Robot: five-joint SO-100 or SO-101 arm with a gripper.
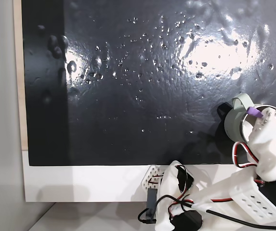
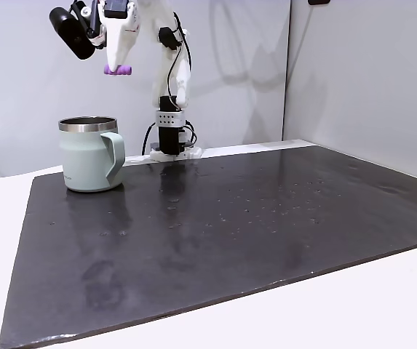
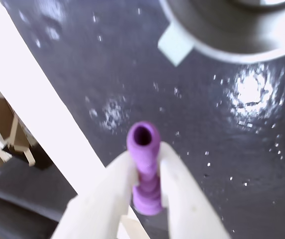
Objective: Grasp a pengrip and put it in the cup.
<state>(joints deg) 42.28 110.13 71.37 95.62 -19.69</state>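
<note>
Purple item: small light-purple ribbed soft tube, the pengrip (image 3: 143, 169), pinched btwn two white plastic fingers (image 3: 182, 194); open end faces the wrist cam, lower ribbed part sits in the gap.
Jaws: narrow, closed on the pengrip from both sides; gripper (image 2: 117, 64) hangs high in the air in a fixed view, pengrip (image 2: 118, 70) poking out below the tips.
Cup: pale sage-green mug w/ shiny steel rim, inside and loop handle (image 2: 90, 154), upright on the dark mat, handle turned toward the cam and to the right in that fixed view.
Pengrip vs cup: well above the cup, up and slightly right of its rim in a fixed view; from above, in a fixed view, the pengrip (image 1: 256, 114) lies over the cup's (image 1: 238, 118) upper left part, gripper (image 1: 258, 115) w/ it.
Wrist cam: cup rim and handle stub (image 3: 217, 30) at top edge, blurred; pengrip not touching it.
Surface: glossy black mat (image 2: 252, 225), wrinkled, speckled w/ glare spots, laid on a white tabletop (image 2: 383, 305).
Arm: white SO-100-type arm (image 2: 170, 65), red/black wires, base (image 2: 170, 142) at the mat's far edge, just right of the cup.
Backdrop: plain pale wall panels (image 2: 354, 73).
</note>
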